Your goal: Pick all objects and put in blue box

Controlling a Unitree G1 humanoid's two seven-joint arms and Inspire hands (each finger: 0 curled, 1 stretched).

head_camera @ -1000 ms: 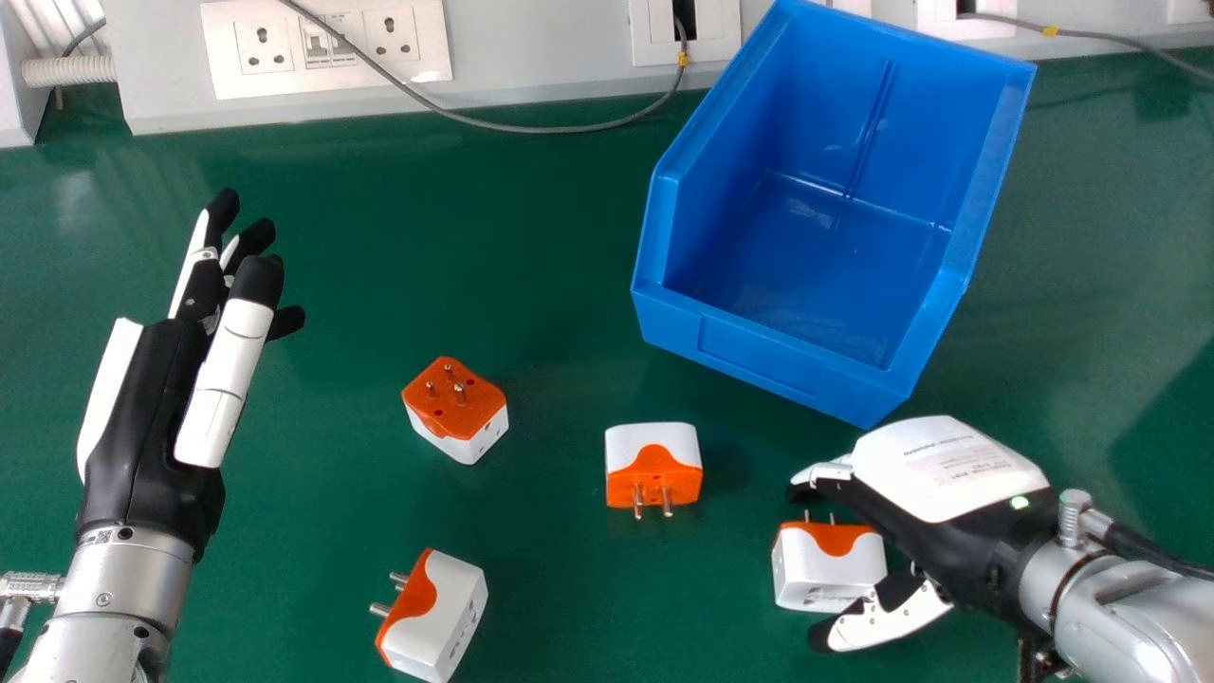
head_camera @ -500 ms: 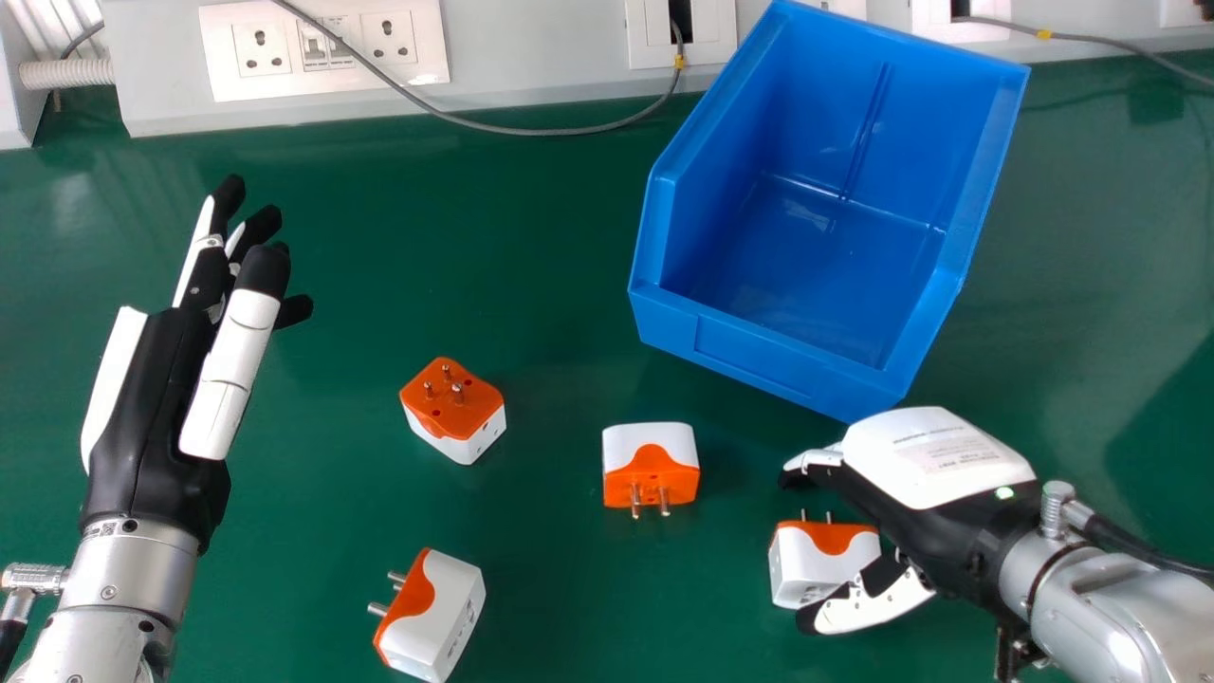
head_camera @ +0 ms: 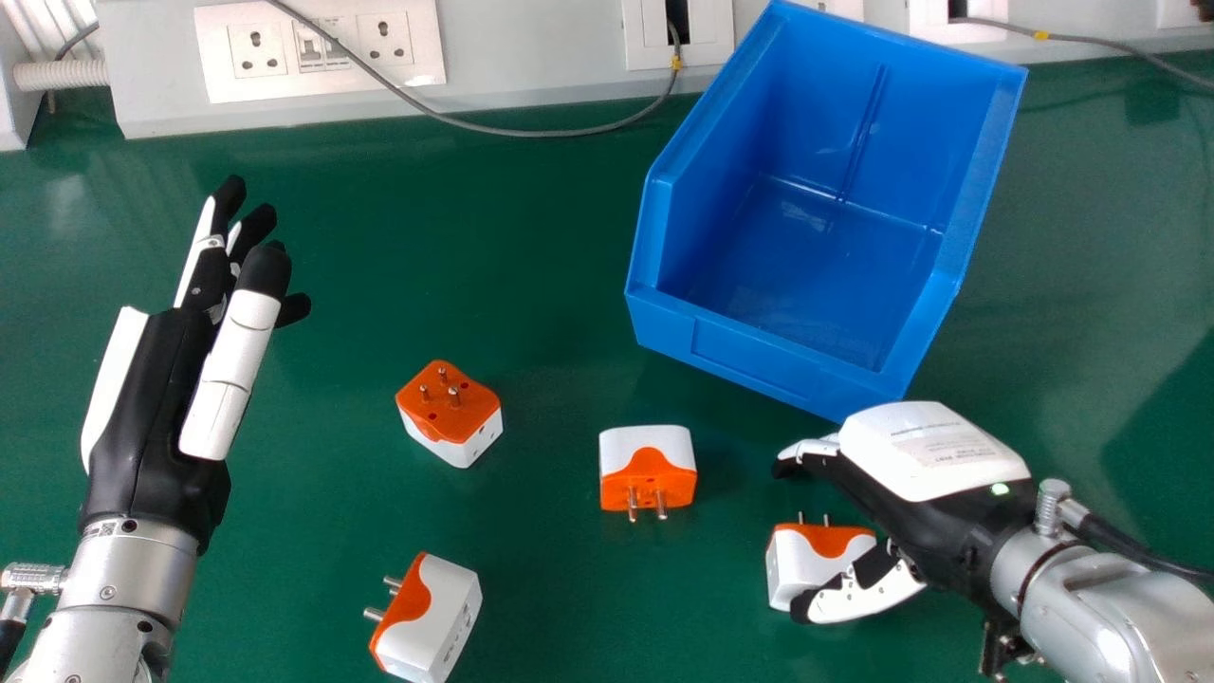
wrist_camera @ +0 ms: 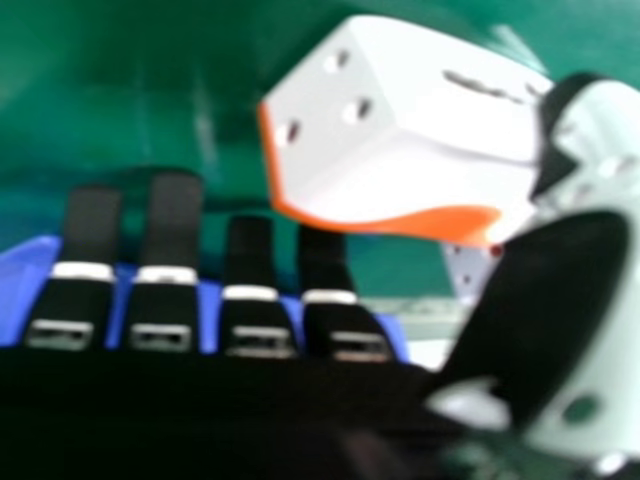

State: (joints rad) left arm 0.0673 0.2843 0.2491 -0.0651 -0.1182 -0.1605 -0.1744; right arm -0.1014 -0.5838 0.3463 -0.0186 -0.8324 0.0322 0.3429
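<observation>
The white and orange plug adapter (head_camera: 804, 567) sits at the right of the head view, nearer the robot than the blue box (head_camera: 759, 356), in the gap between the right hand's (head_camera: 929, 455) thumb and its fingers. That hand is wide, its fingers relaxed and the thumb spread from them; whether the thumb touches the adapter, I cannot tell. Some lines of print sit on the white shell on the back of the hand, too small to read, with a small green light beside them. The surface (head_camera: 531, 285) is smooth, dark green and a little shiny, and along its far side runs pale trunking (head_camera: 531, 57) with sockets (head_camera: 256, 50), switches (head_camera: 310, 47) and a looping grey cable (head_camera: 531, 131). The adapter's pins point away from the robot, and its longer side runs roughly across the head view. Just left of it, the middle adapter (head_camera: 645, 441) aims its pins toward the robot; farther left, one adapter (head_camera: 455, 417) has its pins up, and the nearest adapter (head_camera: 432, 617) has them pointing left. The box stands turned at an angle, its open top showing a bare inside. The left hand (head_camera: 152, 408) is at the left, fingers nearly straight.
</observation>
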